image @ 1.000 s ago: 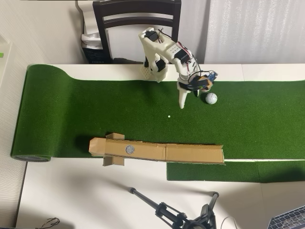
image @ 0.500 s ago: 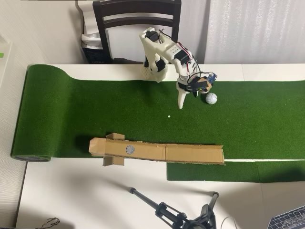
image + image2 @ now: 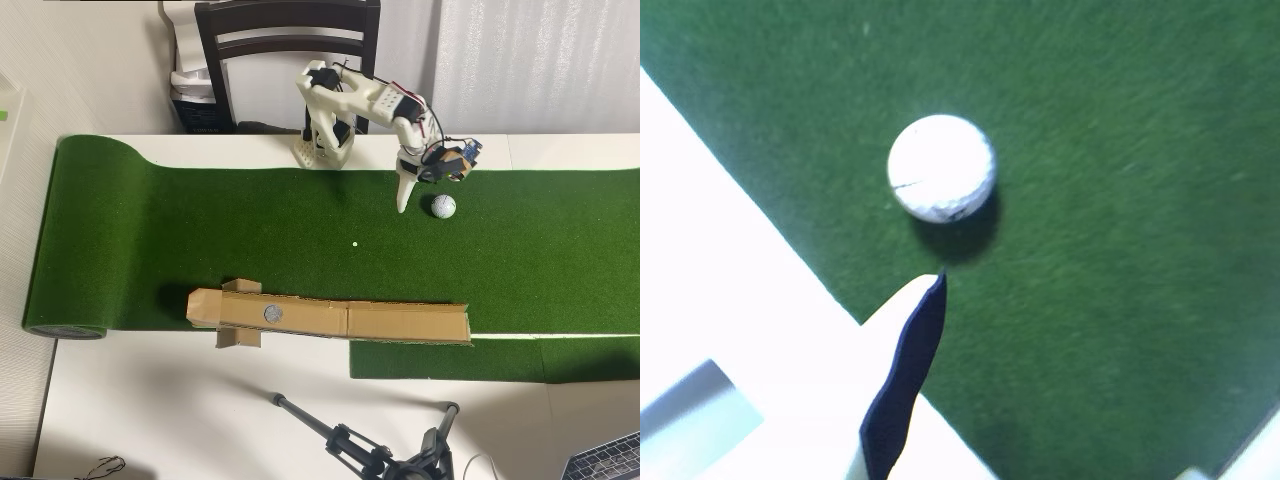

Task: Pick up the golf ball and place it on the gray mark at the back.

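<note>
The golf ball (image 3: pixel 443 206) is a white dimpled sphere lying on the green turf, right of centre in the overhead view. My gripper (image 3: pixel 418 193) hovers just left of and above it, open, holding nothing; its white finger (image 3: pixel 402 203) points down onto the turf beside the ball. In the wrist view the golf ball (image 3: pixel 940 168) lies just beyond the tip of one dark-padded finger (image 3: pixel 905 375), not touching it. The gray mark (image 3: pixel 272 313) is a small round disc on a cardboard strip (image 3: pixel 400 322) at the turf's lower edge, far from the ball.
A tiny white dot (image 3: pixel 354 244) sits on the turf (image 3: pixel 150 240) mid-mat. The arm's base (image 3: pixel 322 150) stands at the mat's top edge, below a dark chair (image 3: pixel 285 40). A tripod (image 3: pixel 370 450) lies below the mat. White table edge (image 3: pixel 730 300) borders the turf in the wrist view.
The arm has swung right and stretched out. The gripper's finger tip moved up and right, closer to the golf ball. The ball has not moved.
</note>
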Available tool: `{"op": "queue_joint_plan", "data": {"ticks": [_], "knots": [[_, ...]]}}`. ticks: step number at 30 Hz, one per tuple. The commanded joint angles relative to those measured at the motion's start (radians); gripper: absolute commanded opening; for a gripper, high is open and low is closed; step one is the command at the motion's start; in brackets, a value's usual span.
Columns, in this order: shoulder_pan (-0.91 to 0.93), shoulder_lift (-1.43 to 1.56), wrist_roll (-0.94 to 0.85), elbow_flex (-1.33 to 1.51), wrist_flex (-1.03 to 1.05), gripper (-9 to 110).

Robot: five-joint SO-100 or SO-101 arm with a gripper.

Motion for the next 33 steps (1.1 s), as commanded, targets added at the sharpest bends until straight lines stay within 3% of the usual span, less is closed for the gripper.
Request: {"op": "queue_joint_plan", "data": {"ticks": [1, 14, 33], "knots": [[-0.046, -0.046, 0.037, -0.164, -0.032, 55], [-0.083, -0.348, 0.035, -0.46, -0.018, 55], [-0.138, -0.512, 0.038, -0.515, -0.015, 55]]}}
